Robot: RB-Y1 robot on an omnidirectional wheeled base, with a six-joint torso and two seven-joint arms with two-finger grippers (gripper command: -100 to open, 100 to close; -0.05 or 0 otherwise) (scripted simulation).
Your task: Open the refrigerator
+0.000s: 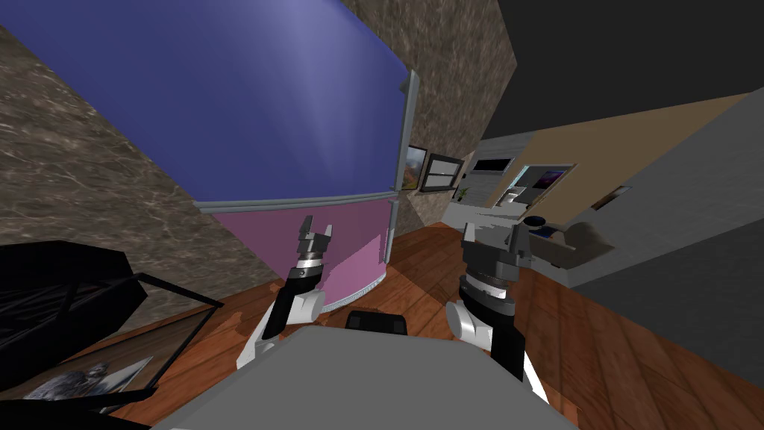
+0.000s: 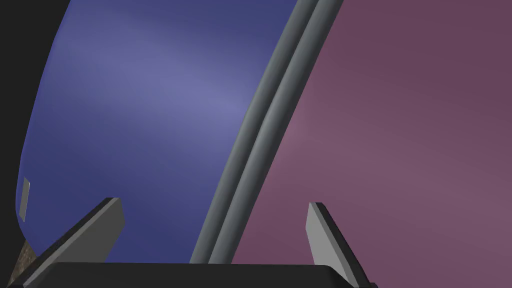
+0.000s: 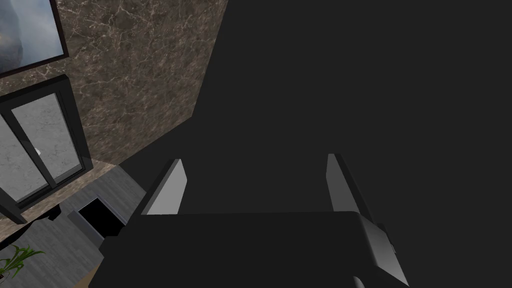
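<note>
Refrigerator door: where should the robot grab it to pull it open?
Probably the upright grey handle along the blue door's right edge. It is long and thin, so the open left gripper could come head-on from the front and close across it.

Brown marble wall (image 1: pixel 74 172) and wooden floor (image 1: pixel 597 351); a framed picture (image 1: pixel 414 166) and black-framed window (image 1: pixel 442 172) beyond the right pincer (image 1: pixel 494 234), a plant (image 3: pixel 17 257) nearby

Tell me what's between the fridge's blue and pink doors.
Two grey bars, side by side along the seam, in the left wrist view; the open left gripper faces them.
</note>
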